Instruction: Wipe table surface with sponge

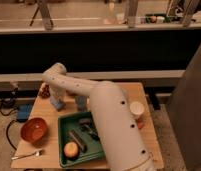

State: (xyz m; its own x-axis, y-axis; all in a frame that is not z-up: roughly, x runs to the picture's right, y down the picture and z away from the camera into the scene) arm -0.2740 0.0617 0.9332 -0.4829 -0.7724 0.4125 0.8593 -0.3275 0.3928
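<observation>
At the surface's far left, the arm points its jaws down at the sponge, seemingly to press it for wiping; whether they grip it cannot be told.

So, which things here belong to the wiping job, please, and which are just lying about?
Job: table surface, sponge, gripper down by the sponge, back left.
Lying about: green tray, orange bowl, fork, paper cup, blue box.
</observation>
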